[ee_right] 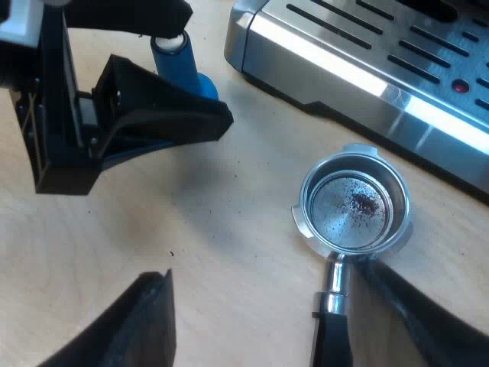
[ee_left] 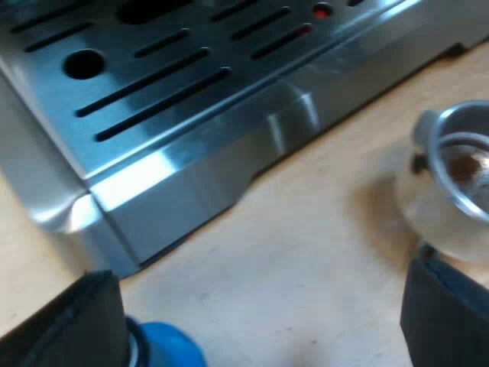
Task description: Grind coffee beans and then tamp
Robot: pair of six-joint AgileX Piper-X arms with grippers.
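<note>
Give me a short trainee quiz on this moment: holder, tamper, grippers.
1. True or false: the holder is locked into the machine.
2. At which gripper does the tamper stand? A) left B) right C) neither
3. What lies in the holder's basket?
Key: 1 false: it lies loose on the table beside the machine. 2 A: it stands between the fingers of the open left gripper. 3 only a few dark grounds.
</note>
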